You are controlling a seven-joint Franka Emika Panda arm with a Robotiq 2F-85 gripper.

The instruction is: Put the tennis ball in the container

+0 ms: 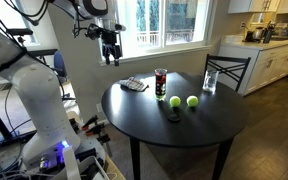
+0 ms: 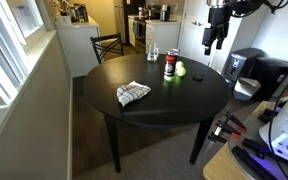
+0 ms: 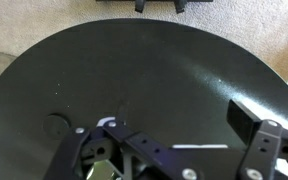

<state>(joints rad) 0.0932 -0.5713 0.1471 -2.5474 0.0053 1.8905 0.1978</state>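
Two yellow-green tennis balls point(image 1: 174, 100) point(image 1: 192, 101) lie side by side on the round black table point(image 1: 144, 115). The container point(image 1: 161, 82), a tall clear can with a red band, stands upright just behind them. In an exterior view the container point(image 2: 169, 65) has a ball point(image 2: 180, 69) touching or almost touching its side. My gripper point(image 1: 109, 50) point(image 2: 216, 35) hangs high in the air over the table, well away from the balls, open and empty. The wrist view shows mostly the bare tabletop point(image 3: 144, 70) under the open jaws point(image 3: 164, 125); something yellow-green shows partly through the gripper's linkage.
A clear drinking glass point(image 1: 210, 82) point(image 2: 152, 53) stands near the table's edge by a dark chair point(image 1: 229, 70). A checked cloth point(image 1: 134, 86) point(image 2: 133, 93) lies on the table. Windows, kitchen counters and robot equipment surround the table.
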